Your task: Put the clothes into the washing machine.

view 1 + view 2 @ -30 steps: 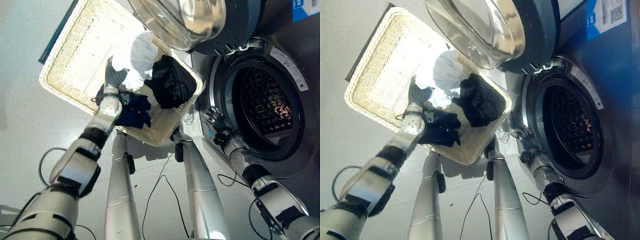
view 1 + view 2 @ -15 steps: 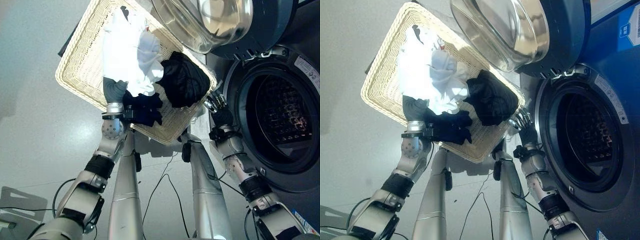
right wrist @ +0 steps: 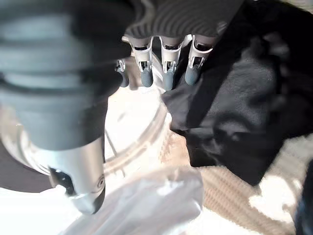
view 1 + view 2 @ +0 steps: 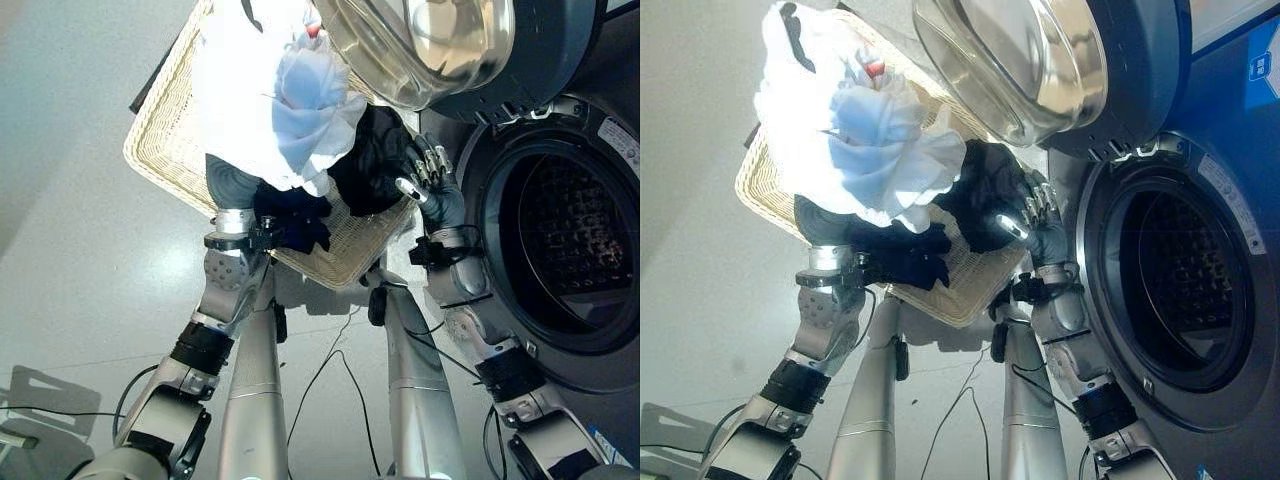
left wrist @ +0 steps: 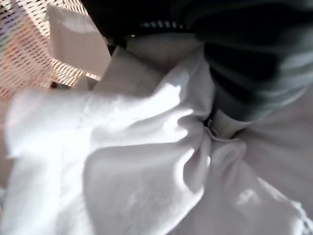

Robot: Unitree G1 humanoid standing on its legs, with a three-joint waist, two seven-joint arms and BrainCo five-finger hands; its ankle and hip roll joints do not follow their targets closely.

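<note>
1. White cloth (image 4: 855,150) is bunched up above the wicker basket (image 4: 165,150), lifted by the left hand (image 4: 232,185), whose fingers are hidden in it.
2. Black clothes (image 4: 985,195) lie in the basket's near corner.
3. Right hand (image 4: 1035,225), fingers straight, reaches to the black clothes.
4. Beside it the washing machine (image 4: 1170,290) gapes, its door (image 4: 1030,60) swung up.
</note>
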